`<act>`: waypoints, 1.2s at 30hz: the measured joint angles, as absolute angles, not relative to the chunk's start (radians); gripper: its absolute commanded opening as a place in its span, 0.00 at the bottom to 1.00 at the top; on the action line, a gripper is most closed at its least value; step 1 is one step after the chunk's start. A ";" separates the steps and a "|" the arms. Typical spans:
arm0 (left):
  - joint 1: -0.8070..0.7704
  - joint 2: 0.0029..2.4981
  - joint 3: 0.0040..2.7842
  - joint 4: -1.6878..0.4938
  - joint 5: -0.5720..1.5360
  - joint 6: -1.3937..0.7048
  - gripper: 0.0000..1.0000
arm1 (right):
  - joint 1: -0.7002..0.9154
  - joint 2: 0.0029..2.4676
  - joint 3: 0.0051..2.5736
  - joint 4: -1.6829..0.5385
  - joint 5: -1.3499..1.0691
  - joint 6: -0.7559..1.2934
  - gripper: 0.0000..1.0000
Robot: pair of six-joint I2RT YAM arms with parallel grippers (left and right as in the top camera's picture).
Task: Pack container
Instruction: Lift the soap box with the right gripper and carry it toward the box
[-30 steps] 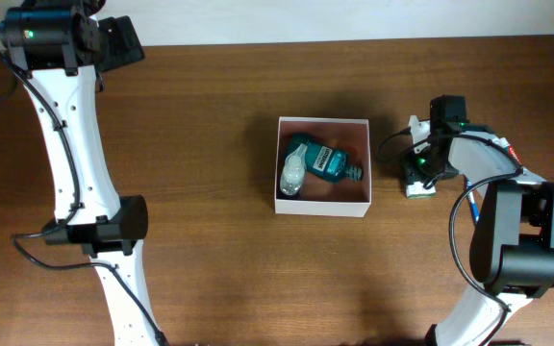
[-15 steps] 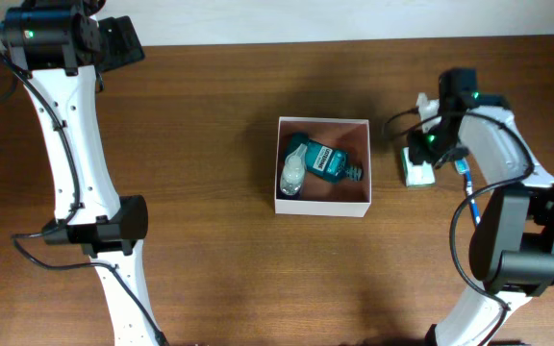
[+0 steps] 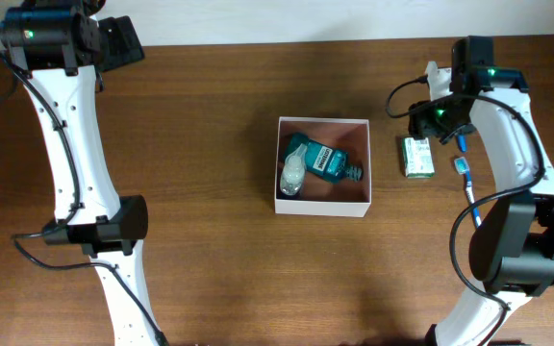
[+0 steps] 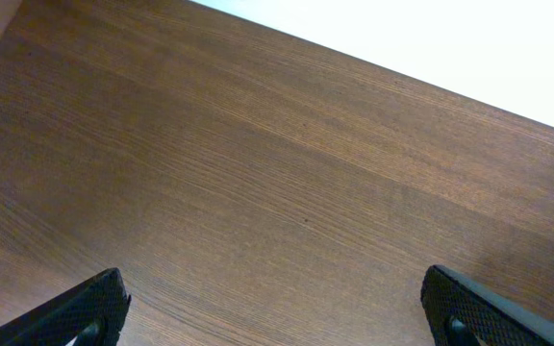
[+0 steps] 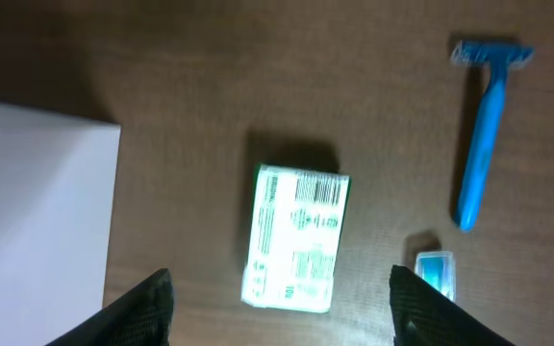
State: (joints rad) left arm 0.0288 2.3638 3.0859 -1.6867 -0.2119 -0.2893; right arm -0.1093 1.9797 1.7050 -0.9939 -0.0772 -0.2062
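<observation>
One container [image 3: 322, 205] lies in the middle of the table [image 3: 210, 240], square and shallow, with white walls. It holds two bottles: a teal bottle [image 3: 320, 160] lying on its side and a smaller clear bottle [image 3: 293, 173] along the left wall, touching it. Outside there is one green and white box [image 3: 416, 157], one blue razor [image 5: 484, 144] and one blue and white toothbrush, all flat on the wood to the container's right.

There are two arms. The right claw [image 3: 433, 123] hangs above the table with its fingers wide apart and nothing between them. The container lies to its left and a little nearer the robot. In the right wrist view the green and white box sits between the two fingers [image 5: 147, 308], and the container's white wall shows at the left edge. The left claw [image 3: 121, 40] is at the far left corner, well away from the container, fingers also apart and empty.

The table is dark brown wood with fine grain, and a pale wall [image 4: 450, 38] runs along its far edge
</observation>
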 measured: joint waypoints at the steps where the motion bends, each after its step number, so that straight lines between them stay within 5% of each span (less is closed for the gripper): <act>1: 0.029 2.364 3.086 -1.687 -0.212 -0.290 0.99 | -0.109 1.980 1.697 -0.983 -0.078 -0.205 0.67; 36: 0.029 2.364 3.086 -1.687 -0.212 -0.289 0.99 | -0.109 2.015 1.406 -0.704 -0.049 -0.205 0.73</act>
State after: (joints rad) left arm 0.0288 2.3638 3.0859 -1.6867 -0.2119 -0.2893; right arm -0.1093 2.0151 1.4059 -0.7040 -0.0490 -0.2054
